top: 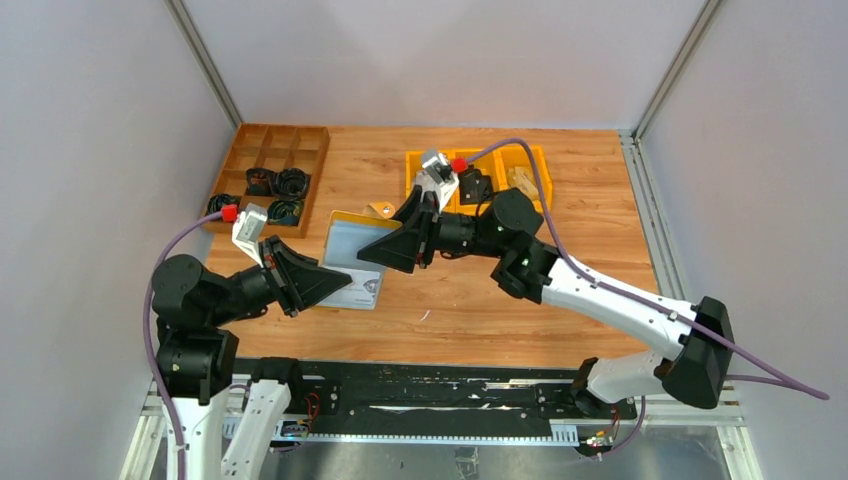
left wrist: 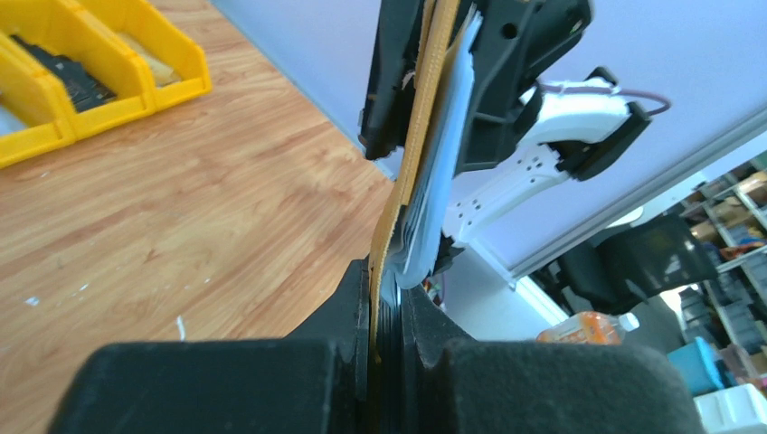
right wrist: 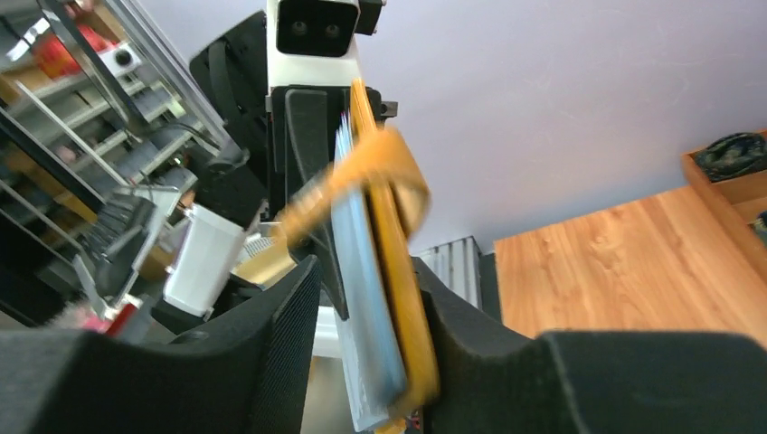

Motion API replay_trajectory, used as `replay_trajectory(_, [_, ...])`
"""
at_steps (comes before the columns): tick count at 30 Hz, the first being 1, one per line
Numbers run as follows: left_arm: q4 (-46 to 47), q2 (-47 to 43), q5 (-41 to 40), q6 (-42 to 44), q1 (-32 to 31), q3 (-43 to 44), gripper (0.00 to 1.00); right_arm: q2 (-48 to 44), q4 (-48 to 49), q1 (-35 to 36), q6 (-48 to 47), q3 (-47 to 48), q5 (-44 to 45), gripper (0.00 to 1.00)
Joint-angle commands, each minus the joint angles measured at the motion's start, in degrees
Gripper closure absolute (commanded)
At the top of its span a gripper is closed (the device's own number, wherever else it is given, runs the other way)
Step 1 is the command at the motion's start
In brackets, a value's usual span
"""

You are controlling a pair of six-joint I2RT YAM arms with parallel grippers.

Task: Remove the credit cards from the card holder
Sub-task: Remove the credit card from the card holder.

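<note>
Seen from above, the card holder [top: 355,255] hangs over the tabletop [top: 480,300] between both arms. Left wrist: the left gripper [left wrist: 384,289] is clamped on its mustard edge, steadying it; credit cards [left wrist: 443,163] sit sleeved inside, count unclear. Right wrist: the right gripper [right wrist: 366,271] straddles it, jaws parted, likely for access.

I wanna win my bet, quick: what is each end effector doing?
Left end effector: shut on the card holder.
Right end effector: open, around the card holder.

Mustard leather-look card holder [left wrist: 410,167], smooth pale plastic credit cards [left wrist: 443,149], matt wood-grain table [left wrist: 181,199].
</note>
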Motion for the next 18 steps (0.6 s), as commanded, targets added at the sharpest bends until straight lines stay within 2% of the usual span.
replay_trajectory(1, [-16.2, 3.3, -1.2, 15.5, 0.0, 6.6, 1.00, 1.8, -24.9, -0.7, -17.6, 11.6, -7.4, 0.56])
replay_trajectory(4, [-25.5, 6.8, -0.5, 23.3, 0.0, 10.3, 1.00, 4.1, -38.3, -0.7, -27.0, 17.7, -7.7, 0.58])
replay_trajectory(10, [-28.4, 8.9, 0.9, 26.9, 0.0, 13.1, 1.00, 6.8, -49.1, -0.7, -34.4, 23.6, -11.8, 0.65])
replay_trajectory(12, [-29.3, 9.2, 1.0, 28.0, 0.0, 13.6, 1.00, 7.5, -51.1, -0.6, -35.5, 25.0, -13.2, 0.71])
replay_trajectory(14, [-29.8, 9.6, 0.9, 28.9, 0.0, 13.9, 1.00, 7.9, -52.0, -0.6, -36.0, 26.2, -13.5, 0.85])
replay_trajectory(15, [-29.9, 9.6, 0.6, 29.0, 0.0, 13.8, 0.97, 8.0, -51.7, -0.6, -35.6, 26.6, -13.0, 0.92])
replay_trajectory(16, [-29.9, 9.5, 0.4, 29.2, 0.0, 13.9, 0.86, 8.0, -50.7, -0.7, -34.8, 26.8, -12.4, 0.99])
replay_trajectory(18, [-30.0, 9.5, 1.0, 29.2, 0.0, 13.6, 0.62, 6.9, -45.7, -0.8, -31.2, 25.8, -10.5, 1.00])
